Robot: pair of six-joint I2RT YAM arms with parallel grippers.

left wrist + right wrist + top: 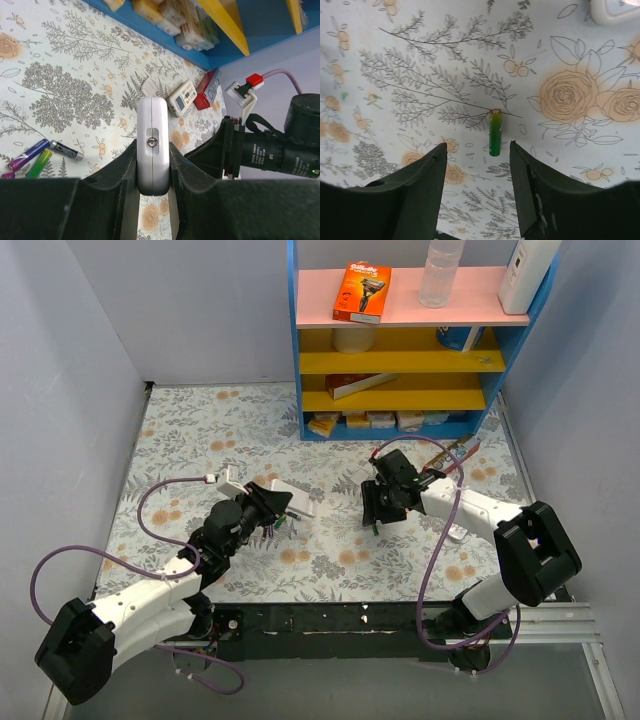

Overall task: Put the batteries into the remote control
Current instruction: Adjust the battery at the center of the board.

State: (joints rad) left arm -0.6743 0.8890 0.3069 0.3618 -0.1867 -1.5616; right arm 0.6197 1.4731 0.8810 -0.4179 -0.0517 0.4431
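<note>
Battery between right jaws, wrist-view only

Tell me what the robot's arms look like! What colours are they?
Both arms are white tubes with chunky black joints. The left arm and right arm each trail a looping purple cable. Each ends in a black tool: left tool, right tool, with two dark flat fingers. A red plug tips one cable.
</note>
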